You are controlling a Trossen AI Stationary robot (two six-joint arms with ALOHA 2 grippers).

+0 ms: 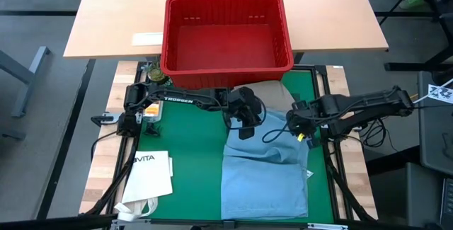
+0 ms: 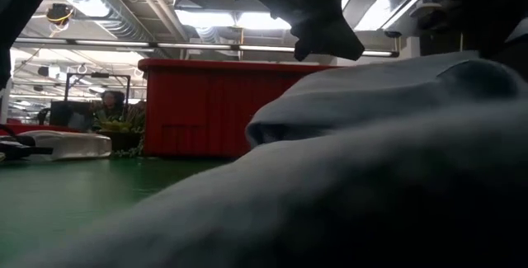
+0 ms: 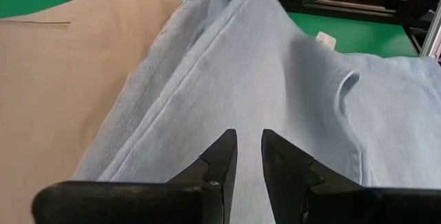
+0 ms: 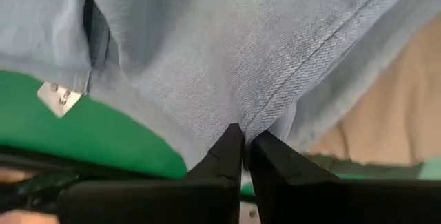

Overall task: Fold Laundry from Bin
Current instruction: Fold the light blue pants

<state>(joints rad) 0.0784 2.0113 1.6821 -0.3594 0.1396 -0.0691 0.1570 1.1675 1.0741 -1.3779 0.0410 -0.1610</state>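
Desk [image 1: 99,25], light wood, runs across the back; green mat [image 1: 191,145] sits in front of it. Bin [image 1: 226,32] straddles desk edge and mat's far edge, looks empty from above. Jeans [image 1: 265,173] lie spread on the mat's right half, most of the cloth flat toward the near edge, far end bunched and lifted between both arms. Khaki garment [image 1: 272,92] peeks out under the jeans' far end, just in front of the bin. White VITA bag [image 1: 148,177] lies on the mat's near-left part, well apart from the jeans.

Left hand [image 3: 248,156] is over the jeans' far-left part, fingers a narrow gap apart, denim right under them; can't tell if any cloth is pinched. Right hand [image 4: 246,141] is at the jeans' far-right edge, fingers together and clamped on a fold of denim at a seam, per right wrist view. Small tag [image 4: 58,98] hangs off the jeans near there.

Step, as I read it: jeans out of bin, now gripping the far end to fold or straighten. Next move needs both hands to have firm hold, then lift and carry the far end toward the near edge evenly, w/o dragging the khaki piece along.
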